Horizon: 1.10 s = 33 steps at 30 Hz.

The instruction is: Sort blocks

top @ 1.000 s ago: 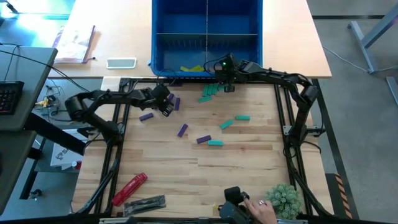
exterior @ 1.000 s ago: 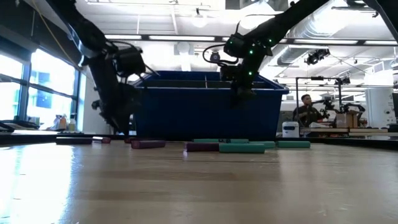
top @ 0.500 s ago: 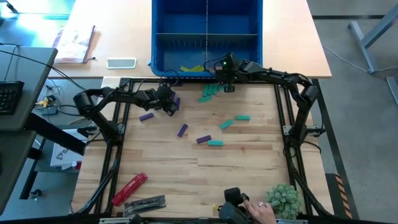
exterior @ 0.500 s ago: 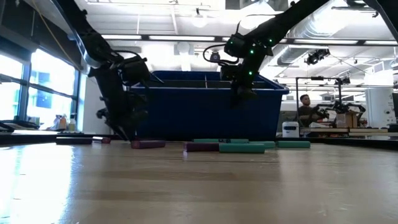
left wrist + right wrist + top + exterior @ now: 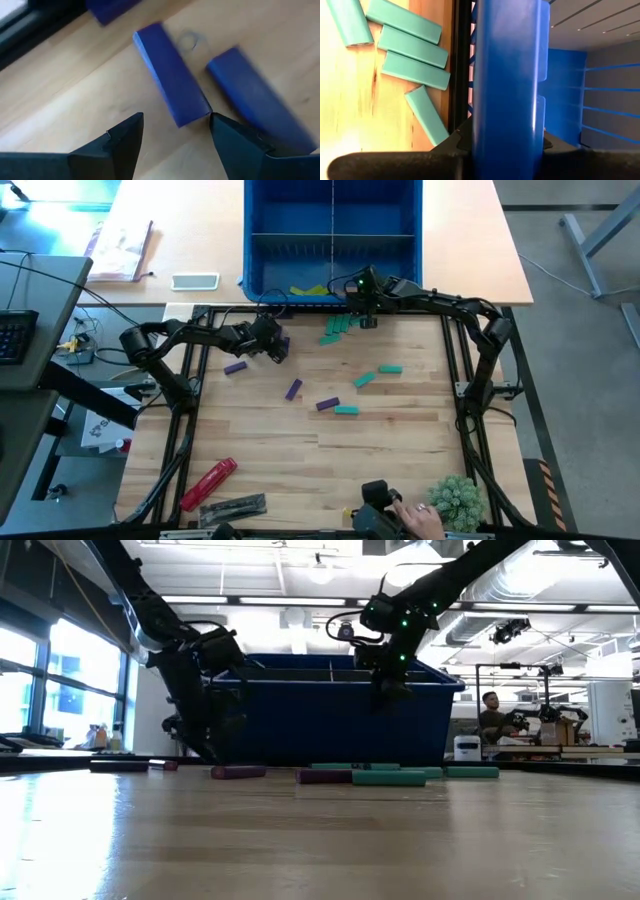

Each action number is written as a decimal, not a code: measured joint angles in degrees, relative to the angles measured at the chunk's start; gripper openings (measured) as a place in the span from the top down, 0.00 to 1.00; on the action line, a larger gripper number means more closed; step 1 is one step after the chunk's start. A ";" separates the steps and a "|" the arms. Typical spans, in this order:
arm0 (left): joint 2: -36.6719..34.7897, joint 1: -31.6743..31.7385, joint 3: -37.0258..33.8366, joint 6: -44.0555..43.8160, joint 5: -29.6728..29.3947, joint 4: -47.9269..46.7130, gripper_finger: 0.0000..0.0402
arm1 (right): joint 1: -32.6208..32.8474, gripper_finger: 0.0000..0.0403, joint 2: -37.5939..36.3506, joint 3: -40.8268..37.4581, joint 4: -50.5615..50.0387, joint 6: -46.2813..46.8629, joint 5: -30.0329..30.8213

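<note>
The blue bin [image 5: 332, 240] at the far edge of the tabletop [image 5: 300, 450] serves as the landmark. The blocks lie scattered on the wood in front of it: a cluster of teal blocks [image 5: 341, 327] just before its front wall, a small group of purple blocks [image 5: 282, 345] near its left front corner, and 1 purple block [image 5: 235, 367], another purple block [image 5: 293, 388], a third purple block [image 5: 327, 404] and 3 teal ones farther out. A few lime blocks [image 5: 310, 290] already lie inside the bin's front compartment.

The left gripper [image 5: 270, 346] is low over the purple group by that corner. In its wrist view the jaws stand apart and empty, with the end of a purple bar [image 5: 171, 74] between the tips and a second purple bar [image 5: 257, 102] just beside it. The right gripper [image 5: 362, 308] hangs at the bin's front wall above the teal cluster; whether its jaws are apart or together cannot be told.

The blocks look light, rigid and smooth, probably wood or plastic, so they should neither crush nor bend. Flat long faces suit a pinch across the narrow width, near mid-length, so the bar does not swing. The neighbour lies close; a jaw tip could nudge it or catch 2 at once.
</note>
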 joint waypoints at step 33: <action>-5.58 -1.02 -0.42 -6.22 3.56 -3.84 0.46 | -0.02 0.85 0.00 0.00 0.07 0.70 0.35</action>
